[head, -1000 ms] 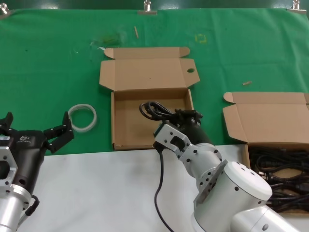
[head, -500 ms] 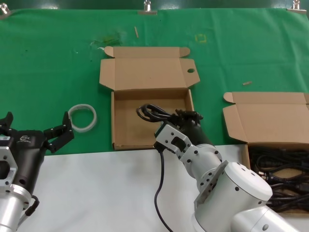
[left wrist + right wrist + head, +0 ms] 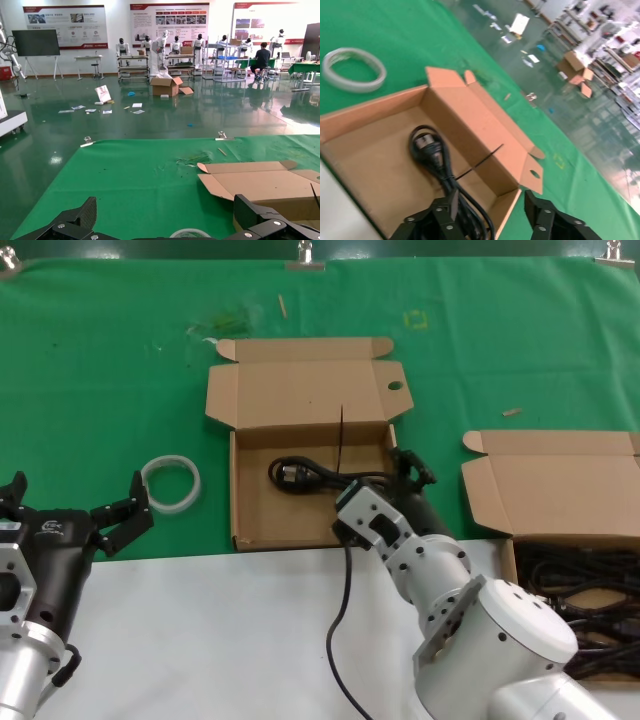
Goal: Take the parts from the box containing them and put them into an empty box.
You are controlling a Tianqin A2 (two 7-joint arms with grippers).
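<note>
A black power cord (image 3: 312, 475) is lying inside the empty box (image 3: 262, 512) near the middle of the bench (image 3: 100, 370), and the right tool (image 3: 490, 220) is hanging just over the box's right side with its fingers spread and nothing in them. More cords (image 3: 580, 590) are waiting in the other box (image 3: 560, 480) by the bench's right edge. They look light, soft and floppy, so grabbing the thick bunched middle should work best, while the left tool (image 3: 70, 515) is waiting open at the near left corner.

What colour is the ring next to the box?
The ring is white, clearest in the right wrist view.
</note>
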